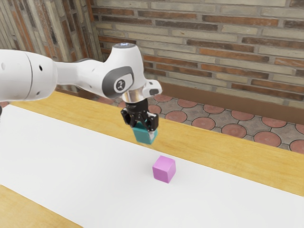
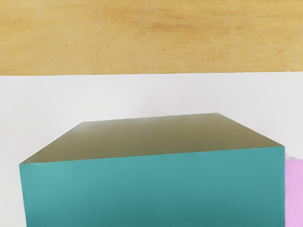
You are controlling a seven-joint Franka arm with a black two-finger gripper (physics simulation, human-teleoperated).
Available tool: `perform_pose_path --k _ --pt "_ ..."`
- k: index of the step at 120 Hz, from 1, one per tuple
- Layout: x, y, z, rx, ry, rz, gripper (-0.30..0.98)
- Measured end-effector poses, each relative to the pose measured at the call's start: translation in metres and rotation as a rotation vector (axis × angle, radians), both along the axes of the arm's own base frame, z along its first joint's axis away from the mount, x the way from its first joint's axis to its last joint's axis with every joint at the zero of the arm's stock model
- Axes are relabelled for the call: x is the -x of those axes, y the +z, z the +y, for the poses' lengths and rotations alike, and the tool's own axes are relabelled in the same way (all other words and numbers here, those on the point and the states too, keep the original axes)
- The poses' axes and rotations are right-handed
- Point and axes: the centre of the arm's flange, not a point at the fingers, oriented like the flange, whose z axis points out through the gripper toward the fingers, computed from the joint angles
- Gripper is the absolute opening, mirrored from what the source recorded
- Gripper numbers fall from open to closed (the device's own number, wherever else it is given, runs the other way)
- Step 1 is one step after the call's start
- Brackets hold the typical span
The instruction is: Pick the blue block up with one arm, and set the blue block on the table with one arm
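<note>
My black gripper (image 1: pixel 140 122) is shut on the teal-blue block (image 1: pixel 144 134), with a finger on either side of it. The block hangs above the table (image 1: pixel 228 190), a little higher than the pink block and toward the exterior view's left of it. In the wrist view the blue block (image 2: pixel 154 189) looms large just under my hand, its teal side and a brownish face both in sight.
A pink block (image 1: pixel 164 169) rests on the white strip of the table, close to the held block; its edge shows beside the held block in the wrist view. Yellow wood (image 1: pixel 199 145) borders the strip. A brick wall stands behind.
</note>
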Motion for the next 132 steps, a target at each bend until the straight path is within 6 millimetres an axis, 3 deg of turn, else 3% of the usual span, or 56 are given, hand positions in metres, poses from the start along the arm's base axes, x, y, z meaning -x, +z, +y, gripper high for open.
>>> perform_pose_path --k 25,48,66,85,93,109,132 --pt "-0.005 -0.028 0.015 -0.006 0.028 0.043 0.33" --pt "-0.006 -0.035 0.02 -0.005 0.039 0.051 0.34" --pt "-0.006 -0.039 0.02 0.001 0.04 0.057 0.51" --pt "-0.007 -0.042 0.024 0.003 0.043 0.061 0.6" --pt "-0.006 -0.032 0.025 0.004 0.041 0.048 0.62" --pt "-0.002 0.009 0.02 0.004 0.028 -0.006 0.65" --pt "0.001 0.017 0.021 0.003 0.025 -0.006 0.67"
